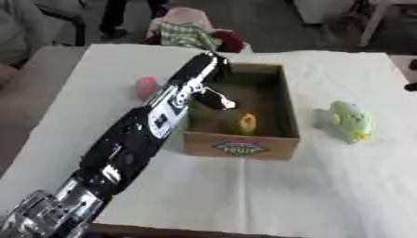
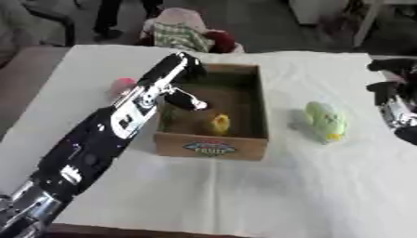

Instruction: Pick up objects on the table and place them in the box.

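Note:
A brown box point(image 1: 275, 148) with a printed label on its front stands mid-table. A small yellow object point(image 1: 247, 123) lies on its floor near the front. My left arm runs up from the lower left, and my left hand point(image 1: 205, 76) hangs over the box's left side, open, thumb point(image 1: 218, 101) sticking out over the inside, nothing held. A pink object point(image 1: 146, 86) lies on the cloth just left of that arm. A green toy point(image 1: 352, 121) lies right of the box. My right hand point(image 2: 395, 100) hovers open at the right edge, apart from the toy.
A white cloth point(image 1: 269, 195) covers the table. Beyond the far edge sit a chair with checked fabric point(image 1: 185, 32) and a person's legs. The table's front edge runs along the bottom of the view.

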